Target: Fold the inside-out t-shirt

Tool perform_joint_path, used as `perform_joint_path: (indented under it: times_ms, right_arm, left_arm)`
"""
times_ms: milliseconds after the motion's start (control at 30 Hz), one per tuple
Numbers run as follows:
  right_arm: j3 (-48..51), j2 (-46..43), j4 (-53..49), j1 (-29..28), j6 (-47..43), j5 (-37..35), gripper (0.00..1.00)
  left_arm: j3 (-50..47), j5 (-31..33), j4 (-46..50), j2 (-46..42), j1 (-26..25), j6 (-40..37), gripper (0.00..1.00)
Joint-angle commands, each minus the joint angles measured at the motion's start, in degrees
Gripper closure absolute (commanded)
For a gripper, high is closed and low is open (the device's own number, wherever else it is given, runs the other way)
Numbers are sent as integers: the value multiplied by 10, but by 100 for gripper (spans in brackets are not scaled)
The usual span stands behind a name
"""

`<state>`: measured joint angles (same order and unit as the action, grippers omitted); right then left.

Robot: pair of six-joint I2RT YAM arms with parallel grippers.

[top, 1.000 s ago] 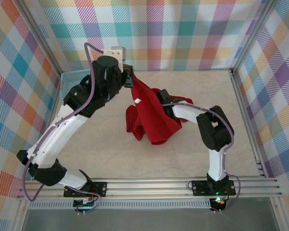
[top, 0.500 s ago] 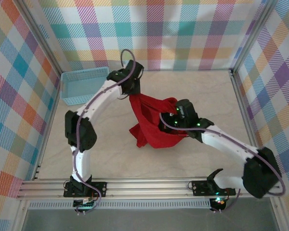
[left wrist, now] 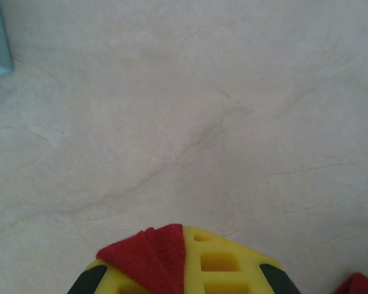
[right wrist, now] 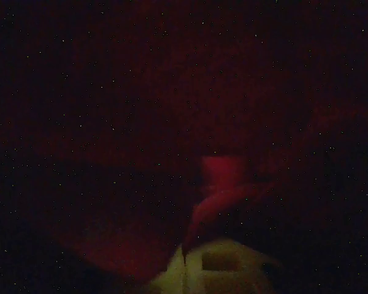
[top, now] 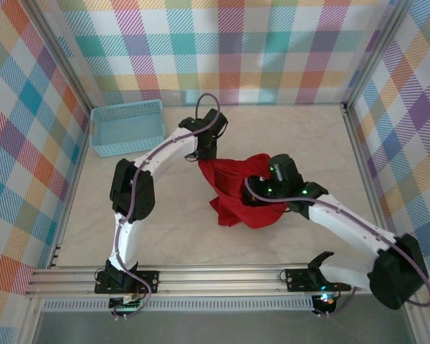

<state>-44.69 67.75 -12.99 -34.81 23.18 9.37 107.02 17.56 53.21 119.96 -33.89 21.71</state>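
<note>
No folds yet tbh, shirt was a crumpled heap mid-frame, left hand and right hand both pinching it.

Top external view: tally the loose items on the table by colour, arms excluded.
Red: 1, the t-shirt
Light blue: 1, the basket
Total: 2
</note>
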Motion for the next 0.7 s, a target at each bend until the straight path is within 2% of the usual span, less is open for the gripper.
perform_joint_path:
  times_ms: [0,67,167,333,433,567,667]
  right_arm:
    - [-34,54,2,3,-12,-16,100]
    - [-55,87,-12,5,-10,-25,100]
    - [-90,124,-39,17,0,-25,100]
    - [-119,152,-47,20,-10,-15,100]
    - [-129,159,-54,19,-17,-15,100]
    - [-134,170,-56,19,-24,-14,100]
    - [-132,170,-51,18,-25,-6,100]
  left_arm:
    - [-96,-66,-83,-80,9,-2,85]
    - [-174,-115,-156,-160,5,-13,68]
    - [-281,-143,-247,-275,-3,-30,45]
    - [-436,-240,-397,-421,-8,-81,27]
    - [-488,-303,-449,-464,-20,-111,19]
    - [-490,-353,-469,-460,-33,-141,12]
    - [-467,-363,-457,-429,-43,-154,13]
